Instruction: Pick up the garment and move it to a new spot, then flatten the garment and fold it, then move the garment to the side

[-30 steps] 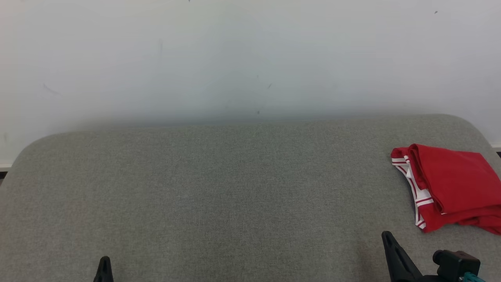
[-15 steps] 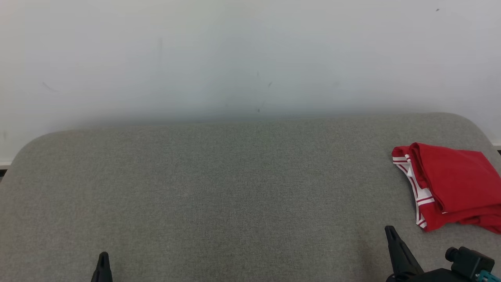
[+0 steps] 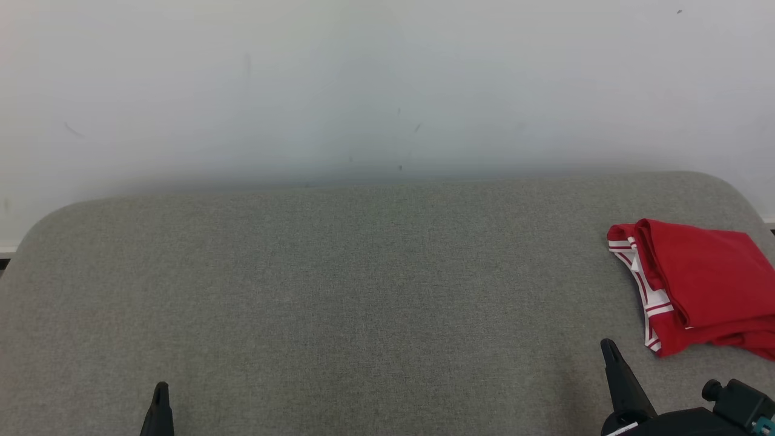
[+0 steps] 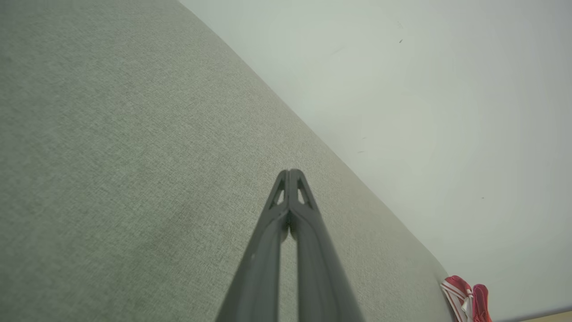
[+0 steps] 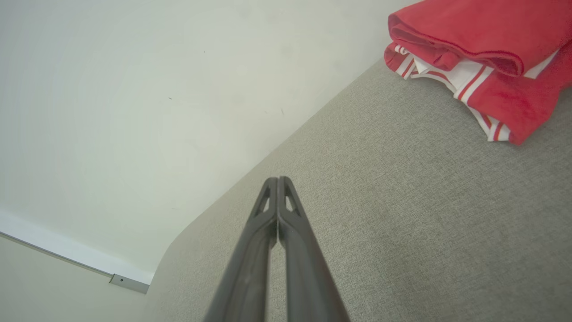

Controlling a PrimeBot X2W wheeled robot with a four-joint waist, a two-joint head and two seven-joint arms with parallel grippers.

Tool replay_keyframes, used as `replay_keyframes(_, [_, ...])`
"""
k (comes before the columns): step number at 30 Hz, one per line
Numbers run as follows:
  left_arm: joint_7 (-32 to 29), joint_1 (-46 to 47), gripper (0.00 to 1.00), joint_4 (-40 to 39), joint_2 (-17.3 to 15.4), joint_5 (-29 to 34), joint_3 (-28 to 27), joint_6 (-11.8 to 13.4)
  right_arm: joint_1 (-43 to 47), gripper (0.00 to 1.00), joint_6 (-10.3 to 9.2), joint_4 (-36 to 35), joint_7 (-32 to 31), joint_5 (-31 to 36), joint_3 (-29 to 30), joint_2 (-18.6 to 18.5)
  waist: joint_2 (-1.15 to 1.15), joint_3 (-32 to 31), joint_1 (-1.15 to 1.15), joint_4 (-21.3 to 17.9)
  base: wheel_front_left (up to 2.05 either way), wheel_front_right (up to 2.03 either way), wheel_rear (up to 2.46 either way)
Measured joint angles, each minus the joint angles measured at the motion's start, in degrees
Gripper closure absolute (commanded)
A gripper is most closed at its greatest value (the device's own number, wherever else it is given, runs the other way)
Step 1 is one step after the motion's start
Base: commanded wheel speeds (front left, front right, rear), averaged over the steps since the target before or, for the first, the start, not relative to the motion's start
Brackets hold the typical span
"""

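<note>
The red garment (image 3: 696,284), folded at the right edge of the grey surface (image 3: 363,290), looks light, soft and apt to unfold, so a pinch through its layered white-striped edge suits the nearby right hand (image 3: 610,348), closed and empty like the left hand (image 3: 160,390).
</note>
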State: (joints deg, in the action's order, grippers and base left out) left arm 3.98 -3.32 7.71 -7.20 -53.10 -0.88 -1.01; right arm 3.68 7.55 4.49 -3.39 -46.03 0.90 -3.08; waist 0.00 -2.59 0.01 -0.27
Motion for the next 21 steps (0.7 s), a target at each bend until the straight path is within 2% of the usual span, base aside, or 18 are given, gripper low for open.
replay_keyframes(21, [-4.4,2.4,1.00,1.4,1.4,-12.4,-2.4,-1.6,-1.7,1.00,0.00,1.8,0.7,-15.7,0.4,-0.4,0.00,0.6,0.00,0.1,0.00,0.00,0.00])
